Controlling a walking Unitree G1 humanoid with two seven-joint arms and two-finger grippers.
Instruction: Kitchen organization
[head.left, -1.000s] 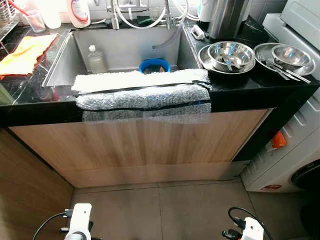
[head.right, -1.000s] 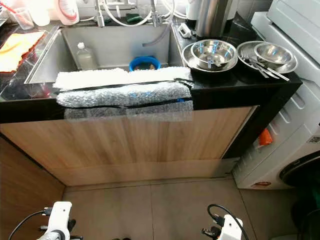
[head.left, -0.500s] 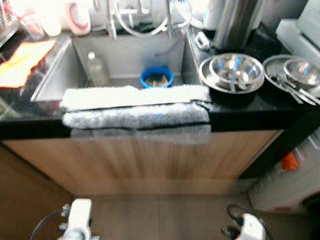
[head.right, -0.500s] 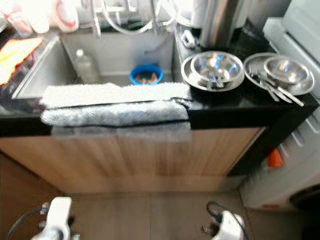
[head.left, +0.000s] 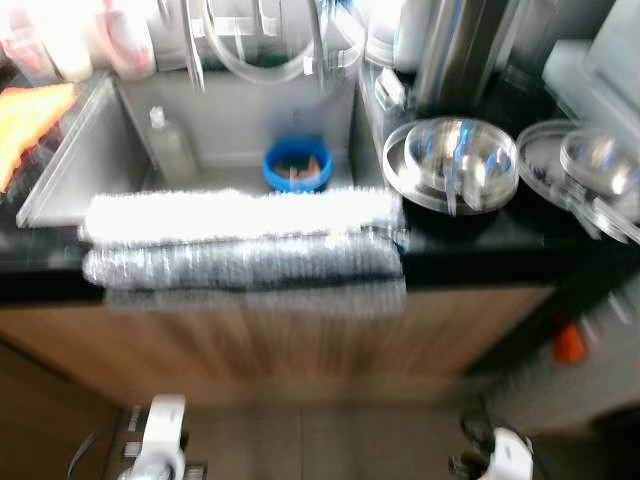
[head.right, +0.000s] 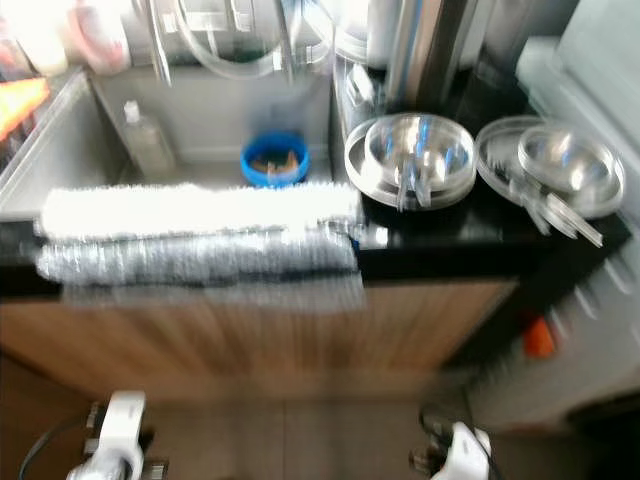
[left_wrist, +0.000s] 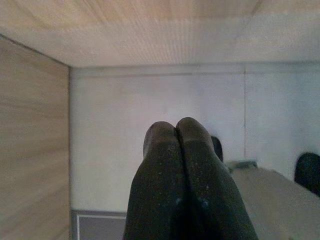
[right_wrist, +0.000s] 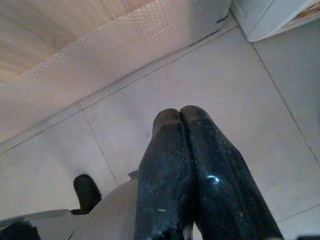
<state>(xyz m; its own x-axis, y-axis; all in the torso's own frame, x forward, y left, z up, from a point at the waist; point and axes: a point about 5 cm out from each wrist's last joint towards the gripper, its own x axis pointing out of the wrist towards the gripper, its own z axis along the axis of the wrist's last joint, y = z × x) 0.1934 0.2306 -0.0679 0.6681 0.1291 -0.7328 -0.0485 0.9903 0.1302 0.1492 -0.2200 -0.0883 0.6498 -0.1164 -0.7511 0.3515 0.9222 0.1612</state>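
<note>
Behind the blurred bubble wrap, sink (head.left: 75, 165) contents are indistinct

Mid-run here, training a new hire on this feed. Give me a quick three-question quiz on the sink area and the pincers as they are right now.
1. True or false: the blue bowl sits inside the sink.
2. Which side of the sink holds the steel bowls? A) the robot's left B) the robot's right
3. Fill in: the left pincer and the right pincer both hang low by the floor with fingers ____.

Key: 1 true; 2 B; 3 shut.
</note>
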